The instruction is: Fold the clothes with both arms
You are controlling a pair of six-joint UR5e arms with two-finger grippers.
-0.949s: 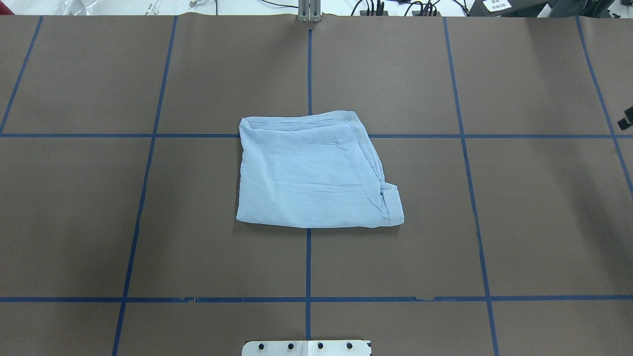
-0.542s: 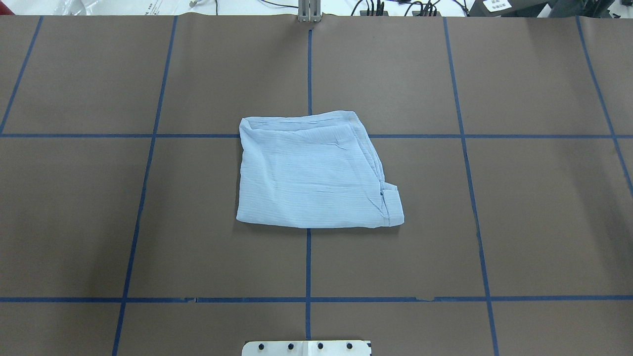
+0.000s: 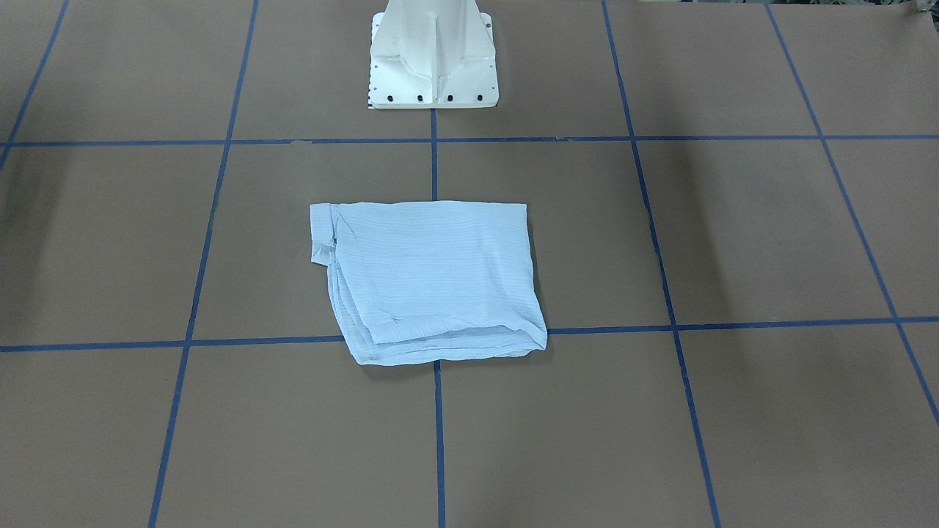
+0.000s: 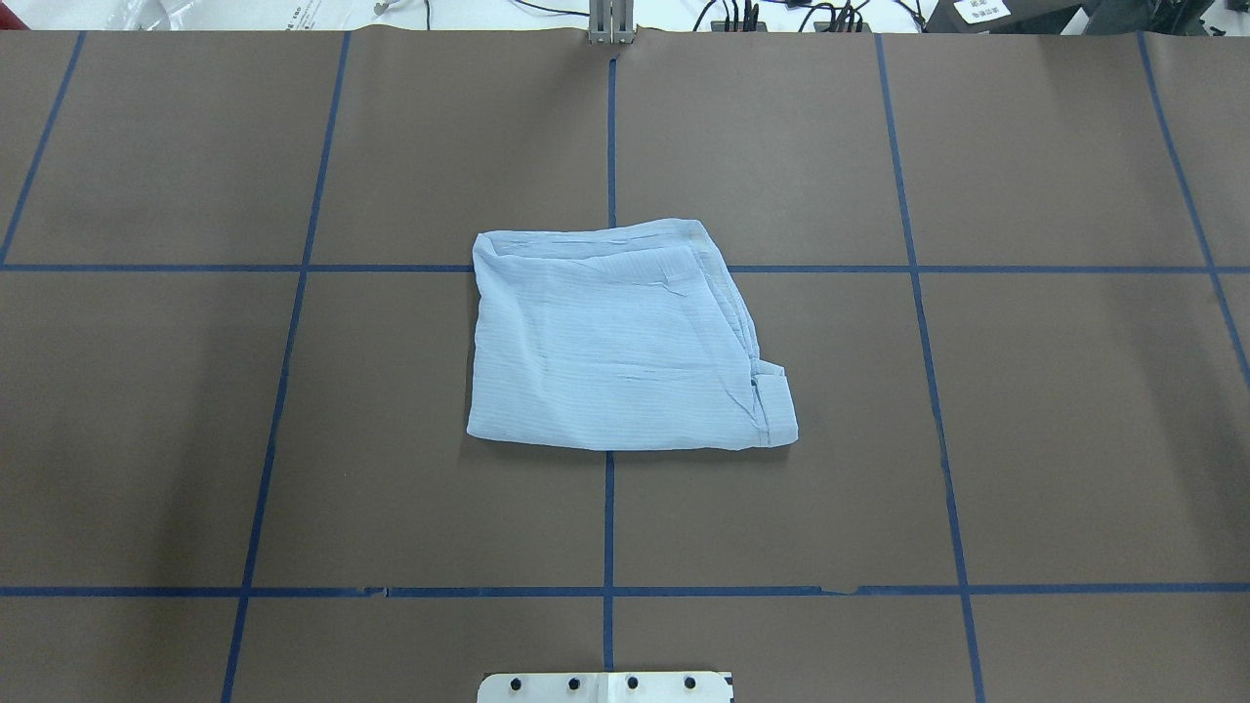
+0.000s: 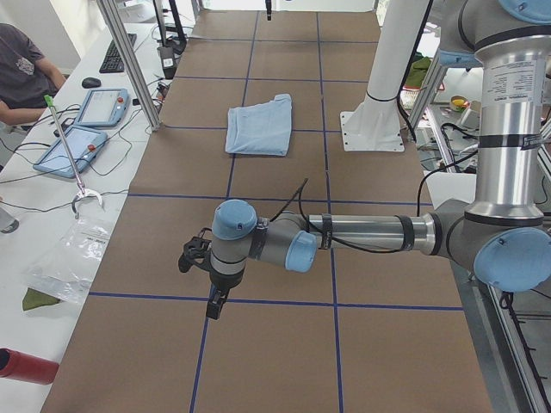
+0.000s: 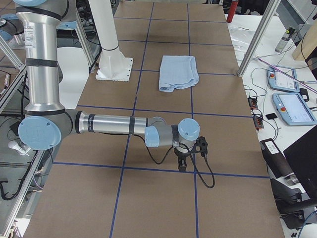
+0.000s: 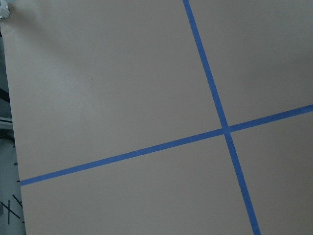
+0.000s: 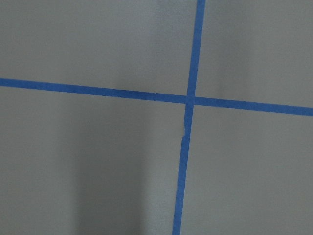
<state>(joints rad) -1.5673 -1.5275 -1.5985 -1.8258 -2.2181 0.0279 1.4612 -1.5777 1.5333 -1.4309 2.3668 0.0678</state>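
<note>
- Far left, at the table's (image 4: 1074,439) end, the left arm (image 5: 362,234) reaches out low over brown paper. Its gripper (image 5: 213,308) points down above a blue tape (image 4: 608,527) line. It shows only from the side, so I cannot tell whether the claw is open or closed.
- Beside that end, a white bench (image 5: 26,206) holds two blue-edged tablets (image 5: 103,107), a green-handled grabber stick (image 5: 67,151) and a clear plastic bag (image 5: 65,258). A seated person (image 5: 21,69) in a grey top is at the bench.
- Mid-table lies the shirt (image 4: 625,342), folded into a rough square. The cloth is thin, light blue, faintly striped and softly wrinkled. Layered edges step out along its right side, ending in a cuff-like flap. It covers a tape crossing, well apart from both arms, ahead of the white metal pedestal (image 3: 433,66).
- Beyond the far right edge, a white label (image 4: 981,10) is too small to read.
- Far right, the right arm (image 6: 109,124) stretches low. Its gripper (image 6: 182,166) points down near a tape line, and again I cannot tell the claw's state.
</note>
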